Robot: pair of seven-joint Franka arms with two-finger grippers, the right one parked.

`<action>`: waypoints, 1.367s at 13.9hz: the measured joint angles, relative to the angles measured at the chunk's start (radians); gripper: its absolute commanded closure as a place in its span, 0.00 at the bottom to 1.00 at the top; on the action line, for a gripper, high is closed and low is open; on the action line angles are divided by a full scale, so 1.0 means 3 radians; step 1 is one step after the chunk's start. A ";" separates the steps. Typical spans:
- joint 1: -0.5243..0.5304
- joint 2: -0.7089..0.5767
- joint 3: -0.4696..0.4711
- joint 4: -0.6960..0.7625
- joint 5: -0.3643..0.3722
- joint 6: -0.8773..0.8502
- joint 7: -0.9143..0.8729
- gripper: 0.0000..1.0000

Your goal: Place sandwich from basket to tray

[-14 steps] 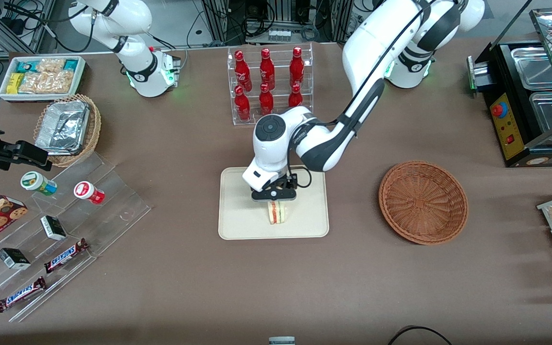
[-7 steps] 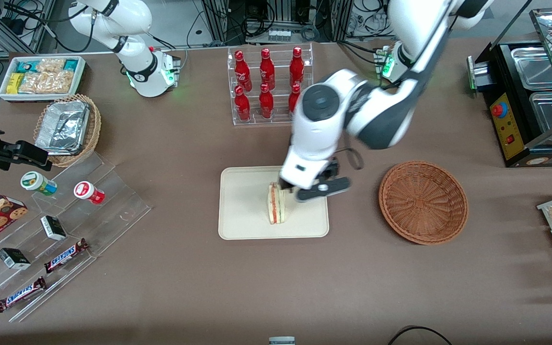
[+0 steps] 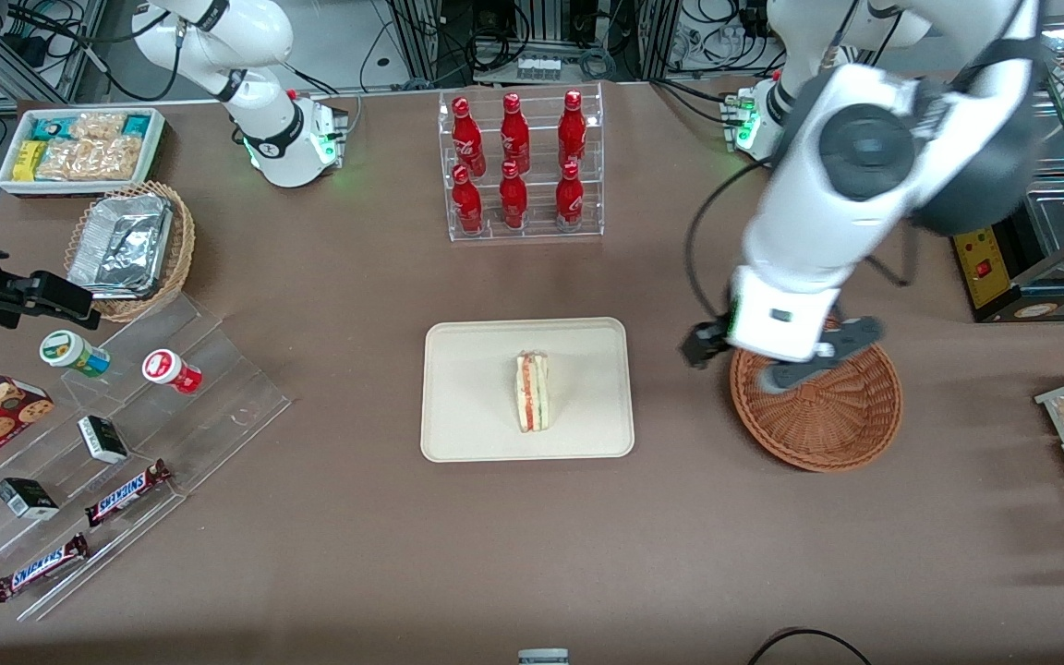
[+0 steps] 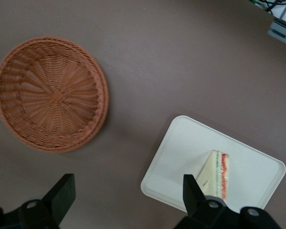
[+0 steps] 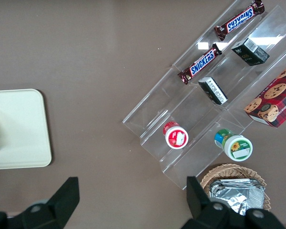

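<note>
Hovering above the table, the left arm's gripper (image 3: 777, 356) is hanging over the edge of the basket (image 3: 828, 416) that faces the tray, with its fingers (image 4: 62, 193) spread wide apart and nothing between them. The wrist view is showing both dark fingers with only bare brown table (image 3: 310, 554) and a corner of the tray in the gap. The basket, a round reddish-brown wicker bowl, is sitting empty toward the working arm's end of the table. Well apart from it, toward the middle of the table, the tray (image 3: 467, 388) is lying flat, and the sandwich (image 3: 532, 392) is resting on it near its centre, cut edge upward, showing red-pink and green filling. The sandwich is lying free of the gripper and, as far as the front view allows, wholly inside the tray's low rim; whether it is standing on a crust or leaning cannot be settled from above. Farther from the front camera than the tray, a clear rack of red bottles (image 3: 518, 166) is standing untouched. Judged from this layout, the placing step is looking complete and the arm is appearing to be in its retreat phase. The next move is calling for little more than carrying the empty gripper up and clear of the basket rim to a rest pose, leaving tray and sandwich undisturbed.
</note>
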 measured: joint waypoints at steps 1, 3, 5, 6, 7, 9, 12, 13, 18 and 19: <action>0.0110 -0.0044 0.0000 -0.0002 -0.0051 -0.0074 0.0159 0.01; 0.0313 -0.0134 0.0001 -0.0005 -0.0105 -0.0252 0.0479 0.01; 0.0491 -0.0235 0.0000 -0.0013 -0.0114 -0.0437 0.0779 0.01; 0.0576 -0.0293 0.0000 -0.0030 -0.0116 -0.0509 0.0932 0.01; 0.0671 -0.0360 0.0000 -0.0063 -0.0117 -0.0571 0.1100 0.01; 0.0874 -0.0523 0.0002 -0.0206 -0.0121 -0.0615 0.1431 0.01; 0.1123 -0.0687 0.0009 -0.0363 -0.0207 -0.0696 0.1809 0.01; 0.1161 -0.0715 0.0016 -0.0382 -0.0211 -0.0745 0.1891 0.01; 0.1339 -0.0833 0.0066 -0.0389 -0.0213 -0.0957 0.2479 0.01; 0.1341 -0.0867 0.0128 -0.0390 -0.0213 -0.1002 0.2603 0.01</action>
